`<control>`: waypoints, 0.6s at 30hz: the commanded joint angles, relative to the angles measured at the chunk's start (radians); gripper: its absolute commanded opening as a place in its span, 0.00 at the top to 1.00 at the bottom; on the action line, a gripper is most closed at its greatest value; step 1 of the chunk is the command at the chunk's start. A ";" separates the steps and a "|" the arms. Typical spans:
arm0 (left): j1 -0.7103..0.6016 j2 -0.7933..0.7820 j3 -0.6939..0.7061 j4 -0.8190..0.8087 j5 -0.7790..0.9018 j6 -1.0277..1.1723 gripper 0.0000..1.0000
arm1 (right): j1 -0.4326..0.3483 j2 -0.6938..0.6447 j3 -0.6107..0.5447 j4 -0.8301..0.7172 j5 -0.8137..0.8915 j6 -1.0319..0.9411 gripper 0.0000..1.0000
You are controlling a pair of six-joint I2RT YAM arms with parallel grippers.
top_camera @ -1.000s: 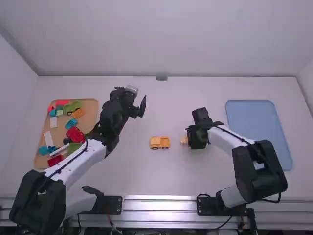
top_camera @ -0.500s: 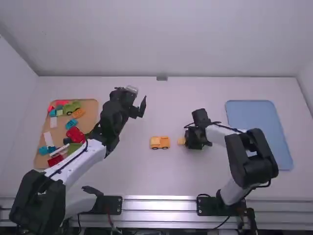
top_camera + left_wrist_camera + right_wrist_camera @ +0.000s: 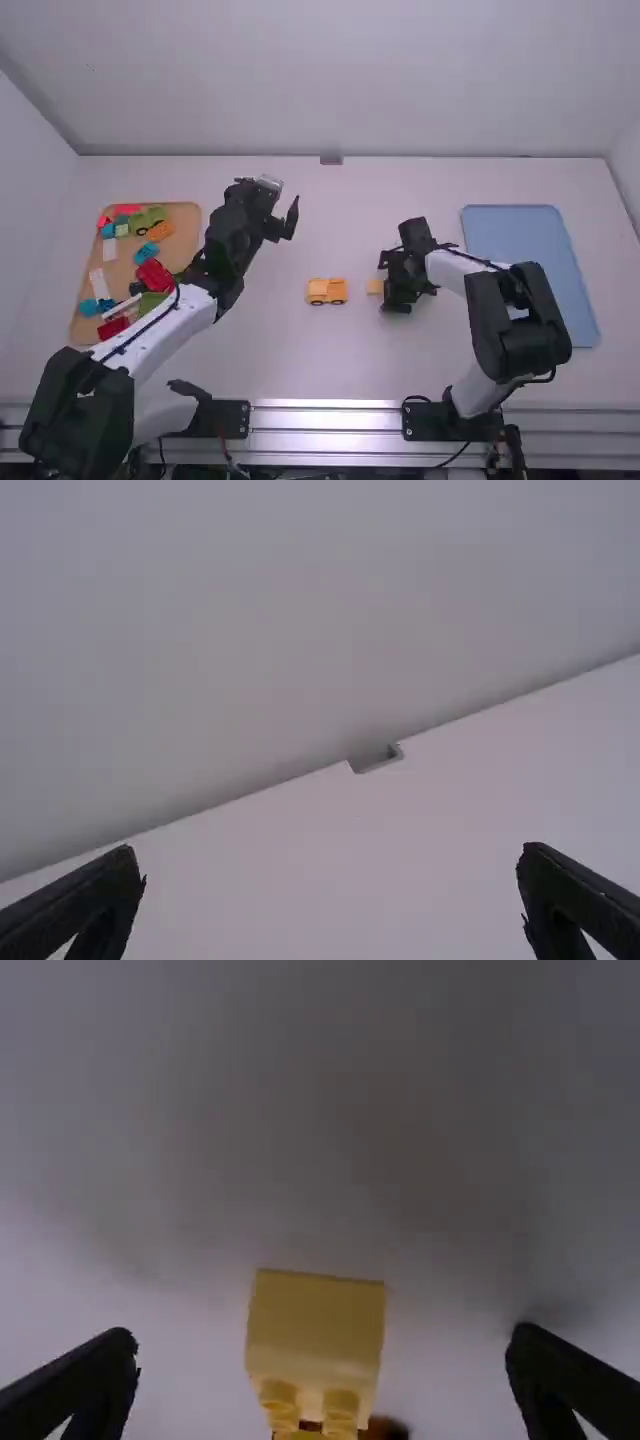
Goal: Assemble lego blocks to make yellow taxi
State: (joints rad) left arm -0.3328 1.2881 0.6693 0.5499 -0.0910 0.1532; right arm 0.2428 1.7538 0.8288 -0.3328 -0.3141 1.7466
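Between the spread fingers of the right hand (image 3: 386,285) sits a pale yellow Lego block (image 3: 315,1325), touching neither. Its studs (image 3: 341,1407) point back toward the hand.

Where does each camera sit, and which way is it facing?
High view: fixed above and behind the arms, looking forward and down at the table; left arm and right arm show.
Left wrist view: on that wrist, facing the table's far edge and wall; open left gripper shows.
Right wrist view: on that wrist, facing the yellow block; open right gripper shows.
Shared: high and right wrist views both show the yellow block.
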 commanded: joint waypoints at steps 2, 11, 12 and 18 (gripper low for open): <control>0.000 -0.011 -0.007 0.006 -0.005 -0.006 0.01 | -0.023 -0.007 0.171 -0.141 0.000 -0.171 0.01; 0.000 -0.011 -0.007 -0.013 -0.005 -0.007 0.01 | -0.055 -0.020 0.620 -0.548 0.005 -0.619 0.01; 0.000 -0.011 -0.007 -0.021 -0.005 -0.007 0.01 | -0.055 -0.020 0.652 -0.568 0.008 -0.657 0.01; 0.000 -0.011 -0.007 -0.079 -0.087 0.003 0.01 | -0.053 -0.020 0.764 -0.580 0.335 -0.908 0.01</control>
State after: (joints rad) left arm -0.3332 1.2881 0.6693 0.4721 -0.1223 0.1543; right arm 0.1898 1.7481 1.5696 -0.9024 -0.1616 1.0031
